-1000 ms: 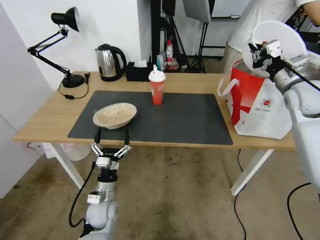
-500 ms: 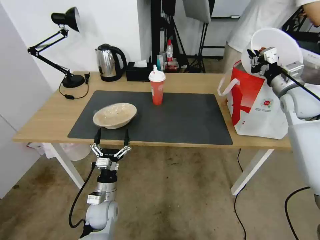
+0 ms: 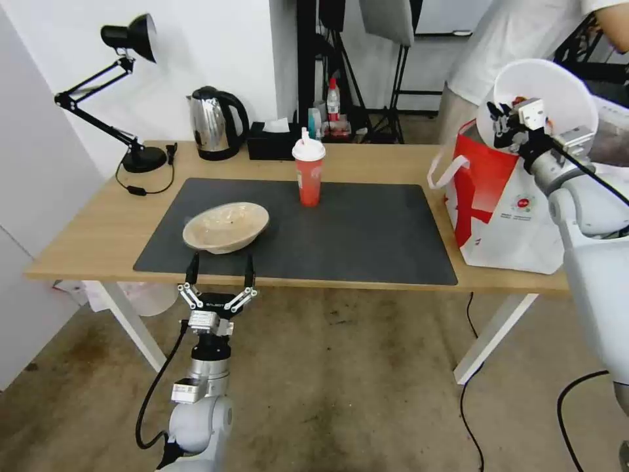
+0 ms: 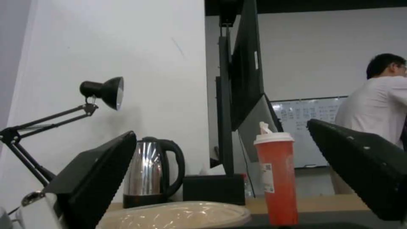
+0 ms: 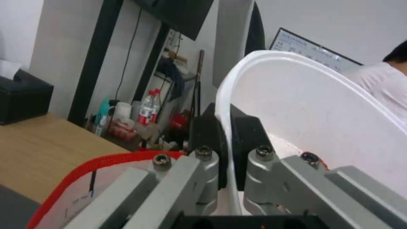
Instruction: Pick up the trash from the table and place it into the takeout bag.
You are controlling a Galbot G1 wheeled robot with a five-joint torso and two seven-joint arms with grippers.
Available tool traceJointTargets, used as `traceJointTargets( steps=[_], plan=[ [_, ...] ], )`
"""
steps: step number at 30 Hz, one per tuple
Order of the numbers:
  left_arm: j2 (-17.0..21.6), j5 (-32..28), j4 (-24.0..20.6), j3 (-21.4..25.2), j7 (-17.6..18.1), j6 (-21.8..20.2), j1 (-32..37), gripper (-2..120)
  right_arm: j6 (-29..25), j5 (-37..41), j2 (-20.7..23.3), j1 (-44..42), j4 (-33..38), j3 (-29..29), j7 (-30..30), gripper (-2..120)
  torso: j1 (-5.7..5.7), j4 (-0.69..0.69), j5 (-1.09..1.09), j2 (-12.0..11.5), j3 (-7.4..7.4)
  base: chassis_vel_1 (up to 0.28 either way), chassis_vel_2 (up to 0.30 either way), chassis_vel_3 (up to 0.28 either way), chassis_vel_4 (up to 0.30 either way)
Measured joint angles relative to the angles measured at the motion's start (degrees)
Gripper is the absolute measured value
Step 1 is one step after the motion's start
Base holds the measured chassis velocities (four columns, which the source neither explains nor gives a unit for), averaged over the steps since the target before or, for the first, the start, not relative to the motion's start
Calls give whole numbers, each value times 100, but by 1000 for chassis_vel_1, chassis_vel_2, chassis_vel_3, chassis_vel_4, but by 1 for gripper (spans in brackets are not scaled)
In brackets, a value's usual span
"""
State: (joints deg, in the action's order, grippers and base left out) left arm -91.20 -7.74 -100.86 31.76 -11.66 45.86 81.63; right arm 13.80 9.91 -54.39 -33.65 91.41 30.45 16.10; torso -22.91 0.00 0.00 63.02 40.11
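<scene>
My right gripper (image 3: 503, 119) is shut on the rim of the deep white bowl (image 3: 550, 88), holding it tilted above the open top of the takeout bag (image 3: 508, 203) at the table's right end. In the right wrist view the fingers (image 5: 237, 140) pinch the white bowl's rim (image 5: 224, 105) over the bag's red edge (image 5: 97, 162). On the dark mat, the red cup (image 3: 308, 172) with a white lid stands upright and the shallow beige bowl (image 3: 226, 227) lies nearer me. My left gripper (image 3: 219, 270) hangs open just off the table's front edge, short of the beige bowl (image 4: 178, 214).
A steel kettle (image 3: 213, 124), black tissue box (image 3: 272, 142) and black desk lamp (image 3: 128, 92) stand along the table's far side. A person in a white shirt (image 3: 517, 46) stands behind the bag. The light wood table (image 3: 98, 229) has white legs over bare floor.
My right gripper has lowered the white bowl a little toward the bag's opening. The left arm, cup and beige bowl have not moved.
</scene>
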Motion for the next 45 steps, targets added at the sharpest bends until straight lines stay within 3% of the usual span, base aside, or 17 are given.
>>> traceJointTargets(
  steps=[26,45],
  plan=[
    [1,9,-9,-2,-4,0,-1,100,-27,9,7,463,-266,-98,-12,0,0,0,0,0,0,0,0,0,0],
    [1,11,7,36,-4,-1,3,100,-142,-29,-128,282,-380,-76,-15,0,0,0,0,0,0,0,0,0,0]
  ],
)
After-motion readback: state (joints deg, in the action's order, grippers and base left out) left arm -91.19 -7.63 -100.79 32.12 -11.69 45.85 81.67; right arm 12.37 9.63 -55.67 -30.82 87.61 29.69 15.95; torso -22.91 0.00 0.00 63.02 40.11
